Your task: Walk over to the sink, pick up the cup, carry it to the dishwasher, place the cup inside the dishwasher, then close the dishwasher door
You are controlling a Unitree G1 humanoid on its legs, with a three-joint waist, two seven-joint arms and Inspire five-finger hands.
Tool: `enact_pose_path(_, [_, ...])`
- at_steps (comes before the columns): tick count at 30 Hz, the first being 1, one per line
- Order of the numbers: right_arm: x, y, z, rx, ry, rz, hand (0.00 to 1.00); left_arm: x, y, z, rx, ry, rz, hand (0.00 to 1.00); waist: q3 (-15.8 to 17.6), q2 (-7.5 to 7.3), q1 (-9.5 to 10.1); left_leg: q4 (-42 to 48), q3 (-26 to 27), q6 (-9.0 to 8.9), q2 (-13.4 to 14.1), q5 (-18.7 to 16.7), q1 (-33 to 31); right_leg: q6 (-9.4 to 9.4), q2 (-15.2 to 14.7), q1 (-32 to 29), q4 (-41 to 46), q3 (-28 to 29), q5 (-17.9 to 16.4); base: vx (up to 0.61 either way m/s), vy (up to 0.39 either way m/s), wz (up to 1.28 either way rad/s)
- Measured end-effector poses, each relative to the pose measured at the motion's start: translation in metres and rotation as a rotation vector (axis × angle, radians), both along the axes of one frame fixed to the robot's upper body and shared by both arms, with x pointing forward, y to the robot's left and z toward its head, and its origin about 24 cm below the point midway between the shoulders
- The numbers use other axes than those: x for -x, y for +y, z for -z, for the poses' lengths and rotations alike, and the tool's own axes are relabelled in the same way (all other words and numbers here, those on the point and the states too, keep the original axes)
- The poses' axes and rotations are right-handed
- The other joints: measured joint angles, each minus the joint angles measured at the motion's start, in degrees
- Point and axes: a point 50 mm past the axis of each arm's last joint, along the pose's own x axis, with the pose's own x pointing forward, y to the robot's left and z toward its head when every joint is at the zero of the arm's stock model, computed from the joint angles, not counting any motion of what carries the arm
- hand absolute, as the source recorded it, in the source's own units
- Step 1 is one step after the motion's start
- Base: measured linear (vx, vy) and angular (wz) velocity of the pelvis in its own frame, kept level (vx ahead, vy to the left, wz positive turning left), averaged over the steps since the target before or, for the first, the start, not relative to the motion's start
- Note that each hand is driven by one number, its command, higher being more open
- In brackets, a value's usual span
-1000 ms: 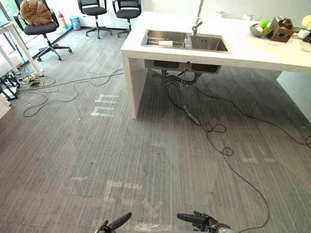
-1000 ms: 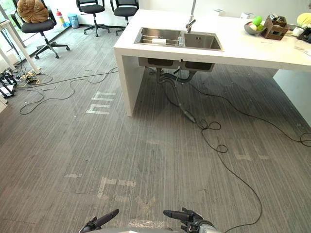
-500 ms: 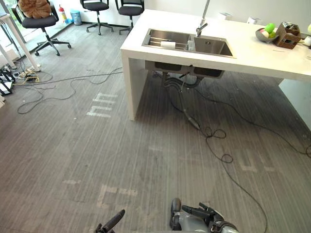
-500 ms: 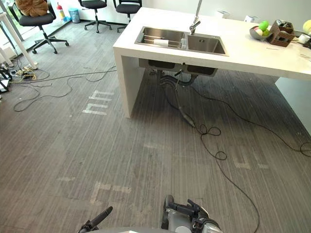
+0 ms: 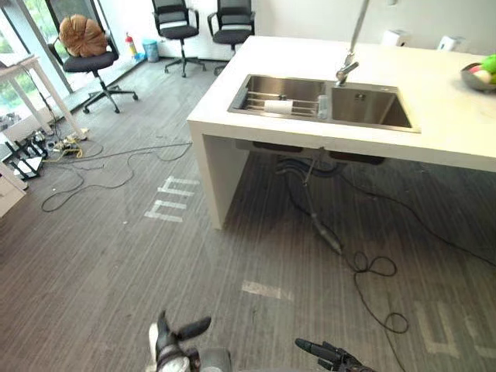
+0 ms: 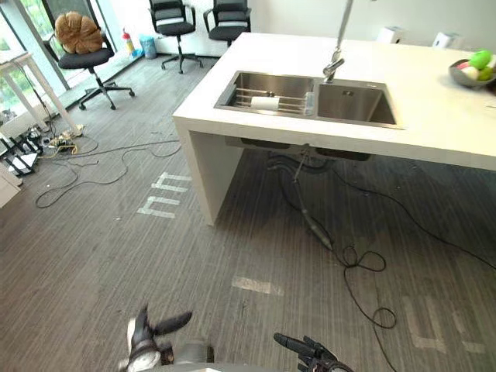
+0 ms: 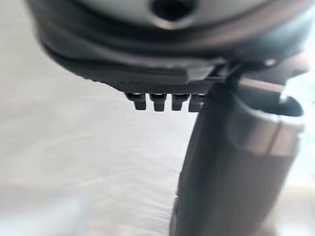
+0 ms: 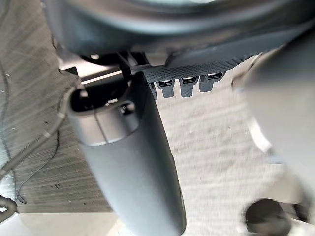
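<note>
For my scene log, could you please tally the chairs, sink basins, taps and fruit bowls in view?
Black swivel office chairs: 3
Stainless steel sink basins: 2
Tall metal tap: 1
Grey bowl of fruit: 1
Total: 7

Daylight is coming through the far-left windows (image 5: 9, 35), brightening the white surface (image 5: 449, 132) and glinting off the sink (image 5: 364, 108); the surface is shading the floor (image 5: 116, 256) beneath it.

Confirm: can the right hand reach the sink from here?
Probably not: the right hand hangs low, with open floor between it and the sink set in the counter.
</note>
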Motion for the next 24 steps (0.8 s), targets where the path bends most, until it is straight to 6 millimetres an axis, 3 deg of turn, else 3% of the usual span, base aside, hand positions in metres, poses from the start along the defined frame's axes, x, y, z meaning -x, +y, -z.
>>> enact_pose_path(1, [-0.005, -0.001, -0.002, 0.0, -0.016, -0.012, 1.0, -0.01, -0.003, -0.012, -0.053, -0.062, 0.064, 1.0, 0.08, 0.16, 0.36, -8.26, 0.21, -0.19, -0.6, 2.82, -0.11, 0.51, -0.52, 0.43, -0.07, 1.02, -0.32, 0.48, 0.242, -0.7])
enact_pose_path(2, [-0.012, 0.0, -0.004, -0.01, -0.046, -0.03, 1.0, -0.027, -0.011, -0.037, -0.136, -0.196, 0.165, 1.0, -0.38, 1.43, 1.24, -23.01, -0.03, -0.8, -0.29, 10.94, 0.67, 2.2, -0.13, 2.21, -1.0, 3.56, -1.73, 0.51, 0.298, -0.71])
enact_pose_path(3, [-0.015, 0.009, -0.004, -0.023, -0.068, -0.053, 1.0, -0.04, -0.016, -0.061, -0.222, -0.322, 0.254, 1.0, -0.68, 0.45, 1.82, -22.04, 1.51, 1.43, -0.83, 19.14, 1.56, 3.89, -1.66, 4.54, -2.28, 6.71, -4.19, 0.51, 0.316, -0.54])
enact_pose_path(4, [-0.017, 0.015, -0.004, -0.036, -0.079, -0.061, 1.0, -0.048, -0.018, -0.074, -0.264, -0.379, 0.289, 1.0, -0.7, -0.45, 1.59, -20.21, 2.1, 2.14, -1.84, 17.48, 1.06, 4.13, -3.02, 4.97, -2.06, 7.71, -4.53, 0.6, 0.351, -0.13])
enact_pose_path(6, [-0.025, 0.026, -0.008, -0.06, -0.127, -0.092, 1.0, -0.066, -0.039, -0.131, -0.363, -0.652, 0.379, 1.0, -0.55, -0.9, 1.51, -15.22, 2.71, 3.63, -3.02, 12.11, 0.13, 4.57, -3.89, 4.12, 1.96, 10.87, -2.86, 0.55, 0.282, 0.07])
enact_pose_path(9, [-0.017, 0.034, -0.005, -0.075, -0.11, -0.092, 1.0, -0.062, -0.061, -0.191, -0.449, -0.957, 0.486, 1.0, -0.68, -0.98, 2.18, -13.86, 3.61, 4.67, -4.13, 9.29, 3.3, 5.76, -4.94, 3.37, 9.34, 12.68, 0.21, 0.4, 0.175, 0.02])
enact_pose_path(10, [-0.007, 0.037, -0.002, -0.081, -0.084, -0.085, 1.0, -0.058, -0.073, -0.216, -0.466, -1.093, 0.565, 1.0, -1.42, -1.34, 2.09, -13.74, 4.14, 5.18, -4.98, 8.92, 5.34, 8.09, -5.4, 2.31, 15.21, 13.12, 2.58, 0.44, 0.169, 0.22])
enact_pose_path(11, [0.008, 0.039, 0.002, -0.084, -0.042, -0.08, 1.0, -0.052, -0.086, -0.237, -0.461, -1.219, 0.636, 1.0, -2.91, -1.72, 2.17, -15.02, 4.1, 5.39, -6.05, 7.46, 8.0, 11.33, -5.99, -0.42, 22.84, 13.88, 6.34, 0.44, 0.163, 0.15])
enact_pose_path(12, [0.01, 0.04, 0.003, -0.081, -0.034, -0.084, 1.0, -0.048, -0.091, -0.247, -0.458, -1.279, 0.663, 1.0, -3.29, -2.05, 2.24, -16.06, 4.32, 5.59, -6.71, 6.97, 9.68, 12.31, -6.36, -2.47, 27.63, 14.57, 8.96, 0.52, 0.17, 0.01])
enact_pose_path(13, [0.009, 0.04, 0.002, -0.073, -0.039, -0.08, 1.0, -0.039, -0.103, -0.268, -0.458, -1.41, 0.739, 1.0, -4.18, -2.51, 1.76, -18.78, 4.3, 6.06, -8.29, 5.86, 13.63, 15.28, -7.47, -8.83, 39.98, 15.14, 20.61, 0.41, 0.124, -0.07])
enact_pose_path(14, [0.008, 0.039, 0.002, -0.065, -0.046, -0.074, 1.0, -0.035, -0.109, -0.276, -0.462, -1.464, 0.778, 1.0, -4.58, -2.46, 1.26, -19.8, 4.24, 6.44, -8.86, 4.87, 15.9, 16.03, -8.73, -13.1, 47.8, 15.03, 25.26, 0.47, 0.122, -0.07])
enact_pose_path(15, [0.006, 0.038, 0.001, -0.056, -0.068, -0.077, 1.0, -0.034, -0.113, -0.279, -0.462, -1.492, 0.807, 1.0, -4.76, -2.23, 0.89, -20.56, 4.28, 6.36, -9.09, 3.6, 18.25, 14.91, -9.76, -17.47, 55.79, 13.96, 24.65, 0.36, 0.067, -0.12])
enact_pose_path(16, [0.0, 0.038, -0.002, -0.048, -0.107, -0.08, 1.0, -0.035, -0.121, -0.277, -0.448, -1.485, 0.851, 1.0, -5.12, -1.77, 0.0, -22.57, 4.27, 6.15, -8.9, 2.74, 22.05, 10.47, -10.5, -22.04, 62.08, 11.68, 21.58, 0.41, 0.049, -0.06])
enact_pose_path(17, [-0.003, 0.039, -0.003, -0.047, -0.128, -0.079, 1.0, -0.038, -0.129, -0.271, -0.452, -1.449, 0.9, 1.0, -5.5, -1.2, -0.92, -24.25, 4.35, 5.95, -8.17, 2.76, 24.5, 8.16, -10.51, -24.74, 63.49, 9.52, 18.23, 0.32, 0.011, 0.07])
enact_pose_path(19, [-0.007, 0.041, -0.005, -0.054, -0.158, -0.061, 1.0, -0.047, -0.14, -0.26, -0.48, -1.368, 0.985, 1.0, -5.95, -1.0, -2.2, -26.32, 4.38, 5.16, -6.53, 2.79, 28.07, 7.42, -10.1, -28.24, 61.24, 6.13, 12.67, 0.31, -0.068, 0.09])
enact_pose_path(20, [-0.012, 0.044, -0.007, -0.066, -0.187, -0.03, 1.0, -0.057, -0.144, -0.247, -0.514, -1.255, 1.071, 1.0, -6.14, -0.67, -3.19, -28.34, 4.54, 3.92, -4.56, 2.8, 30.87, 6.94, -8.93, -30.72, 53.0, 2.54, 7.85, 0.32, -0.112, -0.06])
enact_pose_path(21, [-0.014, 0.045, -0.008, -0.073, -0.197, -0.019, 1.0, -0.062, -0.145, -0.243, -0.534, -1.21, 1.101, 1.0, -6.18, -0.57, -3.59, -29.07, 4.59, 3.37, -3.88, 2.73, 31.65, 6.89, -8.39, -31.37, 48.45, 1.08, 6.77, 0.34, -0.171, -0.08])
enact_pose_path(23, [-0.018, 0.047, -0.011, -0.078, -0.221, -0.019, 1.0, -0.075, -0.143, -0.23, -0.601, -1.056, 1.186, 1.0, -6.07, -0.38, -5.33, -29.72, 4.47, 1.17, -1.85, 1.67, 33.21, 6.8, -5.98, -31.81, 30.46, -2.08, 6.39, 0.39, -0.256, -0.01])
enact_pose_path(24, [-0.016, 0.047, -0.01, -0.081, -0.21, -0.025, 1.0, -0.08, -0.142, -0.225, -0.626, -0.984, 1.223, 1.0, -6.12, -0.63, -6.0, -29.1, 4.3, -0.6, -1.35, 0.24, 34.07, 6.32, -4.17, -30.17, 18.86, -1.7, 9.46, 0.44, -0.306, 0.04])
